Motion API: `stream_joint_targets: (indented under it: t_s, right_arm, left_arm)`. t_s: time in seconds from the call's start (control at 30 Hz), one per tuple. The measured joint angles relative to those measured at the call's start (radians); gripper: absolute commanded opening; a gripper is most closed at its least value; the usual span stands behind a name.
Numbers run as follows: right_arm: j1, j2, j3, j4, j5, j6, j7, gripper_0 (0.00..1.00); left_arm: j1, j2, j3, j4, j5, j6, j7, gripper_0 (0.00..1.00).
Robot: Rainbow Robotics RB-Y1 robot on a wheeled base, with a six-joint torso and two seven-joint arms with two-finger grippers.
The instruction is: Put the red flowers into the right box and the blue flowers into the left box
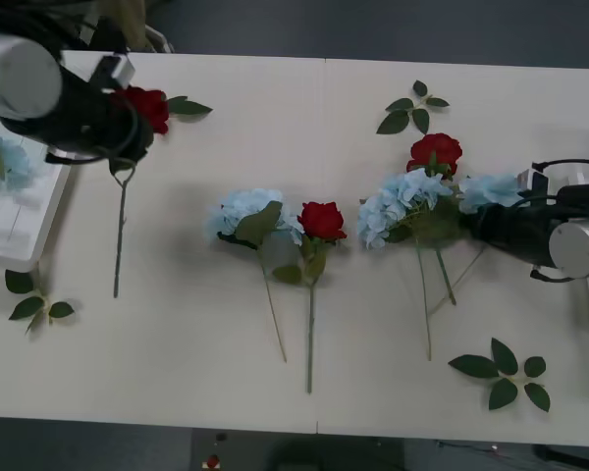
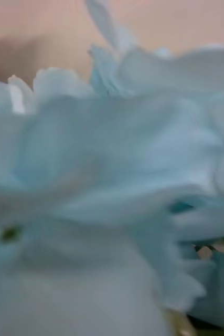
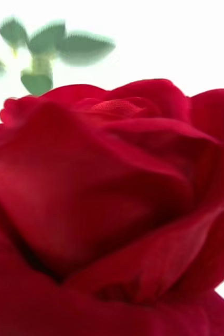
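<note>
A red rose (image 3: 112, 210) is pressed against the left gripper (image 1: 128, 123) beside the left box (image 1: 20, 231), a blue flower (image 1: 491, 189) against the right gripper (image 1: 491, 224); the rose is held, but whether the blue flower is cannot be told.

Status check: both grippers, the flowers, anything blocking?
Left gripper at a red rose near the left box. Right gripper at a blue flower, table's right side. Four more blooms mid-table, unsorted; nothing blocking.

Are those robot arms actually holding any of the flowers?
Yes, at least one. The left claw is at a red rose, the right claw at a blue flower; the rose is held, but whether the blue flower is cannot be told.
</note>
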Motion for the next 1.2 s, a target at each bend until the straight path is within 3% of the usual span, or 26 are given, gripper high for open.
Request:
stream_joint_targets:
  t_s: [0.13,0.2,0.37,0.57,0.73,0.87,1.03,1.2]
  right_arm:
    - [-0.064,0.001,0.025,0.077,0.006,-0.014,0.000,0.00]
    - [-0.075,0.002,0.024,0.098,0.006,-0.014,0.000,0.00]
    - [-0.074,0.001,0.023,0.105,0.005,-0.013,0.000,0.00]
    - [-0.050,0.001,-0.036,0.022,-0.023,0.119,0.000,0.00]
    - [0.059,0.000,-0.190,-0.151,-0.094,0.191,0.014,0.00]
    - [0.176,0.000,-0.356,-0.284,-0.288,0.243,0.193,0.00]
    - [0.338,0.011,-0.592,-0.443,-0.484,0.310,0.561,0.00]
    - [0.441,0.112,-0.854,-0.524,-0.639,0.444,0.667,0.00]
  left_arm:
    - [0.004,0.015,0.247,-0.076,0.247,0.054,-0.295,0.00]
    - [0.004,-0.001,0.303,-0.097,0.405,0.028,-0.320,0.00]
    - [0.004,-0.139,0.237,-0.146,0.471,-0.126,-0.342,0.00]
    - [0.004,-0.423,0.116,-0.193,0.294,-0.197,-0.507,0.00]
    - [0.004,-0.504,-0.060,-0.198,0.235,-0.436,-0.507,0.00]
    - [0.004,-0.504,-0.161,-0.206,0.306,-0.530,-0.507,0.00]
    - [0.006,-0.503,-0.168,-0.252,0.364,-0.543,-0.507,0.00]
    - [0.025,-0.500,-0.144,-0.286,0.429,-0.544,-0.507,0.00]
